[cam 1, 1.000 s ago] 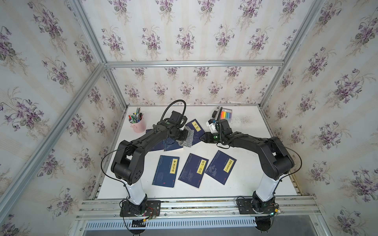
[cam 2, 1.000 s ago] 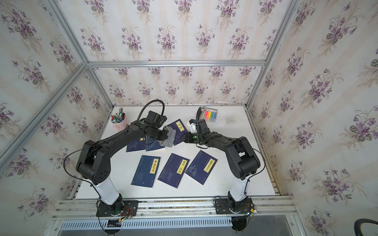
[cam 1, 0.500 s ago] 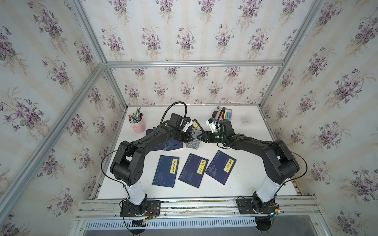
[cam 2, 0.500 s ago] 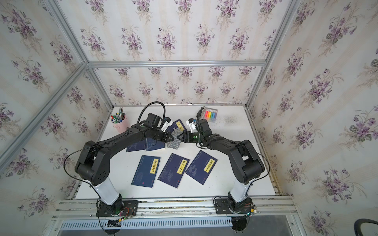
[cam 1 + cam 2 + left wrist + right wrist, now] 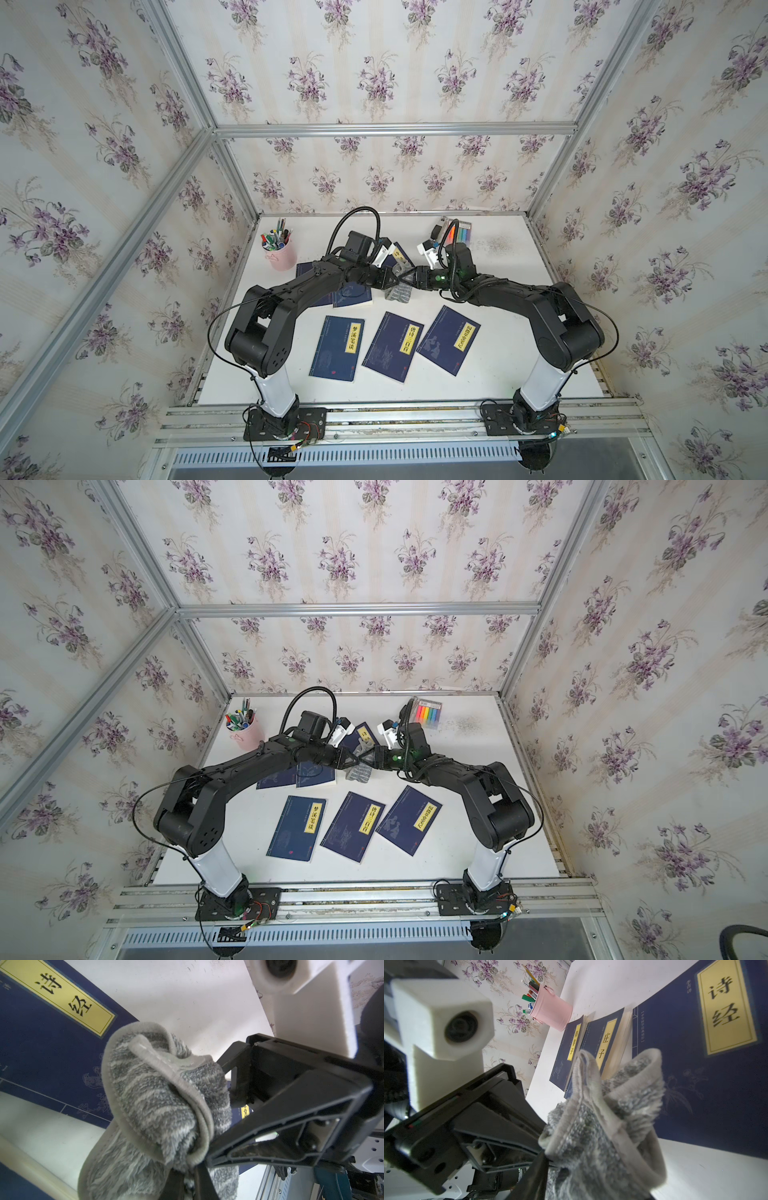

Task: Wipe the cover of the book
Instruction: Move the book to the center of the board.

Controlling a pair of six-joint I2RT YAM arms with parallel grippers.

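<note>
Two pairs of jaws, one cloth [image 5: 399, 294].
Pinched by left jaws at 9 o'clock; straddled by right jaws at 3, grip unclear.

Both arms reached inward from their bases, the left arm [image 5: 299, 289] and the right arm [image 5: 511, 291] bent at raised elbows, forearms nearly level. The left end effector [image 5: 394, 279] and the right end effector [image 5: 408, 277] met tip to tip. The left was clamped on a grey cloth [image 5: 398, 294]. The right's jaws stood apart around the same cloth, and whether they gripped it was unclear.
</note>
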